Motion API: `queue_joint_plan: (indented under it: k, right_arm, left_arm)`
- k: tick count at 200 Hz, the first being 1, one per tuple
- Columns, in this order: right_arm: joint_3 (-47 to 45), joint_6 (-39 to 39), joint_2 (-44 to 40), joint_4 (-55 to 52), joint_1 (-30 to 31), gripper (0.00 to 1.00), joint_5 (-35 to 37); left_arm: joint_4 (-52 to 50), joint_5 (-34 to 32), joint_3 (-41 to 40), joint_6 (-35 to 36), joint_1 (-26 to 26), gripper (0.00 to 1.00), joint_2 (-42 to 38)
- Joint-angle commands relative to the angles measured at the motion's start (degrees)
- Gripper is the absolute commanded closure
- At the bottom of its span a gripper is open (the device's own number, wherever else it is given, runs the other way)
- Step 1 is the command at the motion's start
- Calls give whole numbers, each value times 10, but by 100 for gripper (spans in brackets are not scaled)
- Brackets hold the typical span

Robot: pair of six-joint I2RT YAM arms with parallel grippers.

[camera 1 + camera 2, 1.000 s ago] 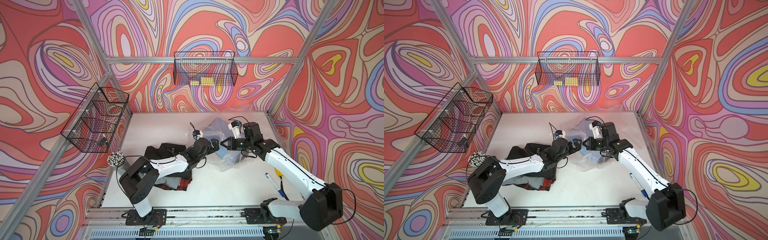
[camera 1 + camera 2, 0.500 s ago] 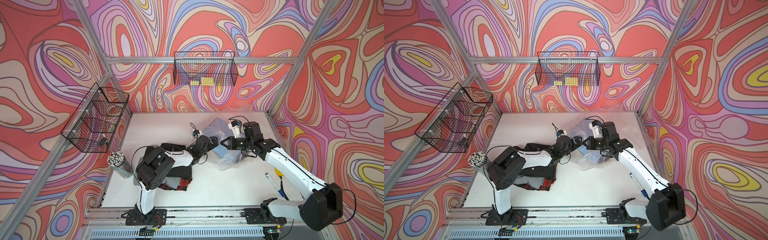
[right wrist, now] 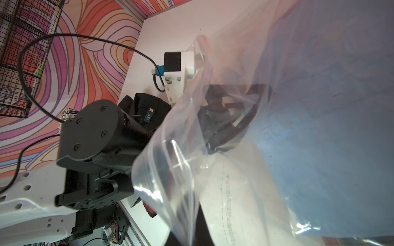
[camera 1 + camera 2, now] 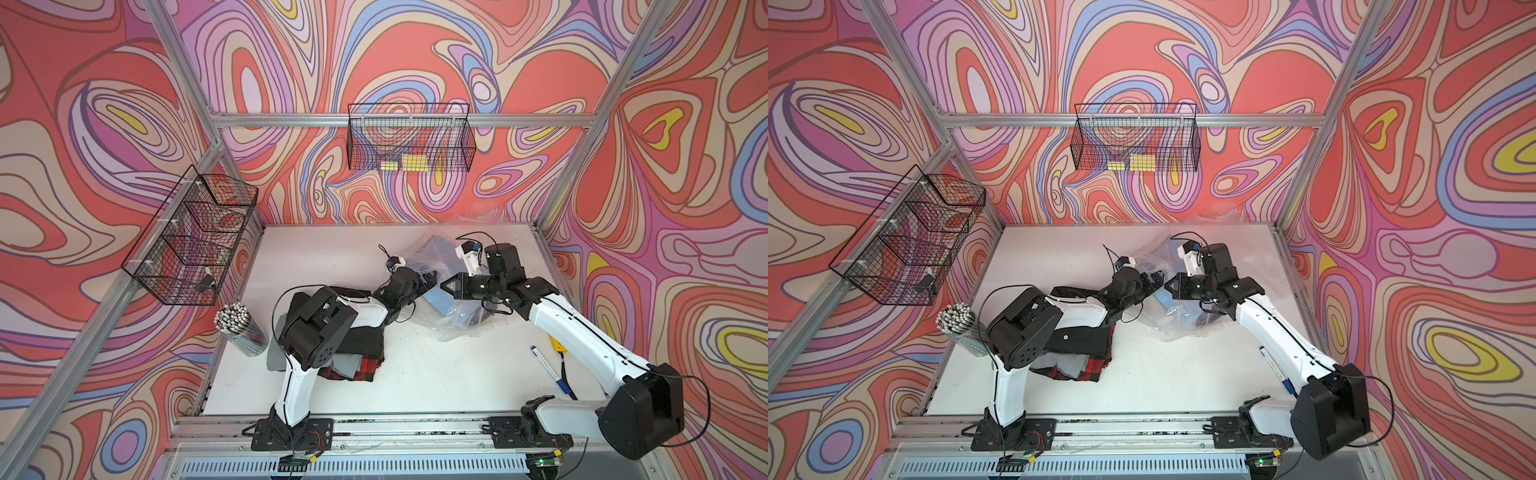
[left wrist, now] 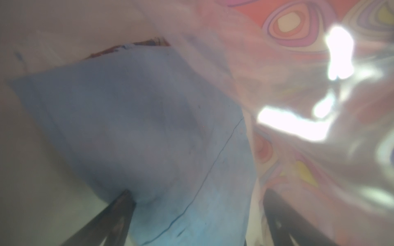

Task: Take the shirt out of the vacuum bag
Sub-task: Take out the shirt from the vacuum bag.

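The vacuum bag (image 4: 457, 322) (image 4: 1177, 328), clear and crinkled, lies at the back right of the table with a light blue shirt (image 4: 435, 297) (image 4: 1163, 298) inside. My right gripper (image 4: 444, 286) (image 4: 1168, 286) is shut on the bag's edge and holds it up. In the right wrist view the bag film (image 3: 234, 159) runs into the right gripper (image 3: 193, 234). My left gripper (image 4: 430, 279) (image 4: 1156, 279) is open at the bag's mouth. In the left wrist view the left gripper (image 5: 196, 213) has its dark fingers (image 5: 119, 213) on either side of the blue shirt (image 5: 160, 138).
A pile of black, grey and red plaid clothes (image 4: 357, 357) lies under the left arm. A cup of white-tipped sticks (image 4: 241, 328) stands at the left edge. A blue pen (image 4: 548, 370) lies by the right arm. Wire baskets (image 4: 195, 237) (image 4: 409, 141) hang on the walls.
The left arm's elbow has swung up and to the right while its open gripper stays at the bag's mouth. The right arm holds still.
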Motion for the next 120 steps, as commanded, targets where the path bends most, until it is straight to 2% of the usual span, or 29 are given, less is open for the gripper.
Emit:
queue_joint_plan:
  k: [1,44,83,103,120]
  right_arm:
    - [7,-2,9,16,4,100,-6]
    - [12,-5,14,16,4,100,-5]
    - [17,-2,19,18,4,100,-9]
    - [21,-2,21,18,4,100,-8]
    - [23,-2,23,18,4,100,-8]
  left_arm:
    - [-3,21,30,8,-3,2,21]
    - [-10,21,14,16,-14,1,16]
    - [-1,50,32,19,-18,2,42]
    - [-26,51,55,37,-23,7,46]
    - [-29,57,69,43,-23,16,55]
